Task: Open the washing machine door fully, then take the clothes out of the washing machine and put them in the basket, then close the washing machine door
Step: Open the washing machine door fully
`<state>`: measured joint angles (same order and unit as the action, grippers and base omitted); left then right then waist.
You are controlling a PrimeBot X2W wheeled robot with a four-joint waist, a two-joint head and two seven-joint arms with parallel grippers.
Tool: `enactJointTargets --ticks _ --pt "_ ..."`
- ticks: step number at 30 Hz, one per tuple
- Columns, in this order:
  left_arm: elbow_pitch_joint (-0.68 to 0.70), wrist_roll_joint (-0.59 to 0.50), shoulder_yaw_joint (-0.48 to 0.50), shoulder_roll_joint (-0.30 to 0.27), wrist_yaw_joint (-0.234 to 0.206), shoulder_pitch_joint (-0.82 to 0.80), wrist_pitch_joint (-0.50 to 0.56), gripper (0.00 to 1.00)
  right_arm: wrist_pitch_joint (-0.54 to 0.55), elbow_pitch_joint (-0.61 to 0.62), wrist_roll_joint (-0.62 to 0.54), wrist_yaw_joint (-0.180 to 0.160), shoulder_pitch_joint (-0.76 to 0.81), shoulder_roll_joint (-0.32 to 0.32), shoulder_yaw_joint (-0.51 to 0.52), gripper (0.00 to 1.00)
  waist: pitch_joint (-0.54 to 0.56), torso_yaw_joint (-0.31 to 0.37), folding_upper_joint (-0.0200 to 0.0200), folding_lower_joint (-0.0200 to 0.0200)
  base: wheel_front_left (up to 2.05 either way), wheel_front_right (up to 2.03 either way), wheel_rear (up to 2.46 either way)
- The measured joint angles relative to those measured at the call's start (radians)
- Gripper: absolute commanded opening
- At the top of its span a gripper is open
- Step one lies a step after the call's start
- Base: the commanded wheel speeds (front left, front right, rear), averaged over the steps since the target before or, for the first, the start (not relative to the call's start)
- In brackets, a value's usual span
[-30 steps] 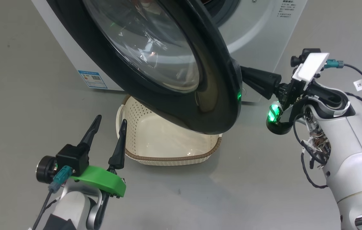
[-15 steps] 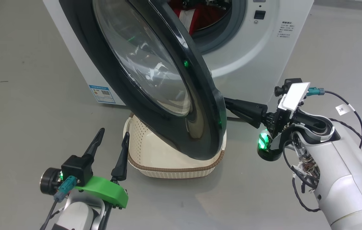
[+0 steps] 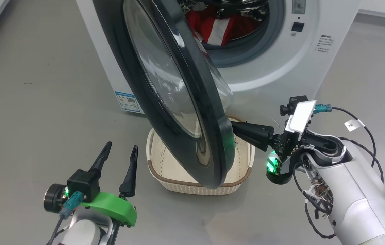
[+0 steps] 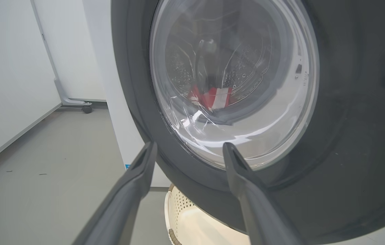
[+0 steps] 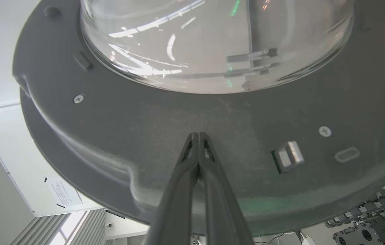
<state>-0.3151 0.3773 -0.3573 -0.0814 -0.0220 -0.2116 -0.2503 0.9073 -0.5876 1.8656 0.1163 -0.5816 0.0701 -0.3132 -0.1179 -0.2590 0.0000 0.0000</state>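
Right hand [image 5: 197, 136], pinched shut and empty, sets its tips against the inner rim of the washing machine door [image 5: 138, 156] just ahead. Left hand [image 3: 121, 147] gapes, empty. Likely stiff, heavy and glossy, the door suits pushing at the rim, not the glass.

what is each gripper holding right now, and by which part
Nothing is held. The right gripper is shut on nothing, its tips against the inner face of the washing machine door. The left gripper is open and empty.

right gripper [image 3: 239, 130] closed, tips against inner face of part-open washing machine door [image 3: 165, 85]; basket [image 3: 192, 184] on floor beneath.
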Motion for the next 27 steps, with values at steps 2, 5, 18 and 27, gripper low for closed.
enactJointTargets --ticks 2,5,18,27 --pt "0.000 0.000 0.000 0.000 -0.001 0.007 0.003 1.00 0.002 0.008 0.000 0.000 0.005 0.000 -0.010 0.00 0.003 -0.009 0.0000 0.0000 0.00 0.00 0.00" --pt "0.000 0.000 -0.001 0.000 -0.001 0.011 0.003 1.00 0.003 0.022 0.001 0.000 0.018 -0.001 -0.020 0.00 0.008 -0.024 0.0000 0.0000 0.00 0.00 0.00" --pt "0.003 0.001 -0.004 0.002 -0.009 0.017 0.011 1.00 0.003 0.071 0.045 0.000 0.059 -0.003 -0.067 0.00 0.020 -0.092 0.0000 0.0000 0.00 0.00 0.00" --pt "0.008 0.001 -0.006 0.003 -0.010 0.033 0.012 1.00 -0.003 0.116 0.105 0.000 0.074 -0.003 -0.141 0.00 0.025 -0.134 0.0000 0.0000 0.00 0.00 0.00"
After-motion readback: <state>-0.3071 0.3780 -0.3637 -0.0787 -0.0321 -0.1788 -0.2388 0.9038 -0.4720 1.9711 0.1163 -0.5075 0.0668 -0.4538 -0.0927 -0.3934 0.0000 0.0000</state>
